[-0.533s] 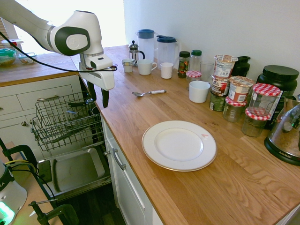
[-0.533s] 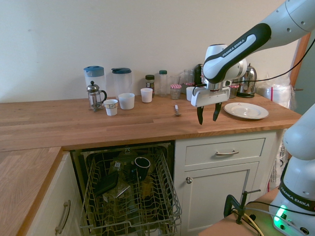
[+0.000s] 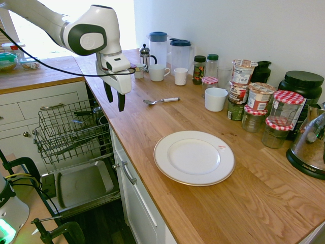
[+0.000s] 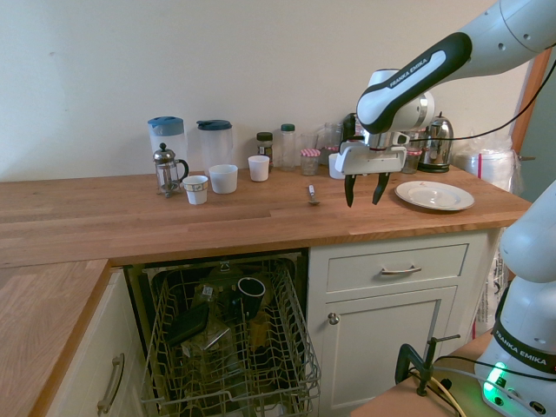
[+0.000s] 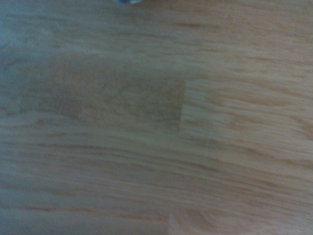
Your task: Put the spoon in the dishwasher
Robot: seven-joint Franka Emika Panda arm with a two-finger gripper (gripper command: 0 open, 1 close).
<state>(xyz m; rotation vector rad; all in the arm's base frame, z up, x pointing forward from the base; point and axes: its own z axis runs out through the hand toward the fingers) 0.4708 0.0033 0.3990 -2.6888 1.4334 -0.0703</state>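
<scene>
- A home kitchen: a long wooden worktop (image 3: pixel 203 203) runs along a plain pale wall, with white cabinet drawers (image 4: pixel 395 271) below.
- A built-in dishwasher (image 4: pixel 228 339) stands open, its wire rack pulled out and holding a dark cup (image 4: pixel 251 292).
- On the worktop stand a French press (image 4: pixel 168 168), two jugs (image 4: pixel 215 142), white mugs (image 4: pixel 223 178), a white plate (image 3: pixel 194 157), jam jars with checked lids (image 3: pixel 284 108) and a kettle (image 3: pixel 310 145).

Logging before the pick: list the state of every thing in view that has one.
gripper: open, empty, above the counter.
spoon: lying flat on the counter, untouched.
dishwasher: door down, rack pulled out, partly loaded.
plate: empty.
two jugs: upright, lids on.
white cup: upright.
</scene>
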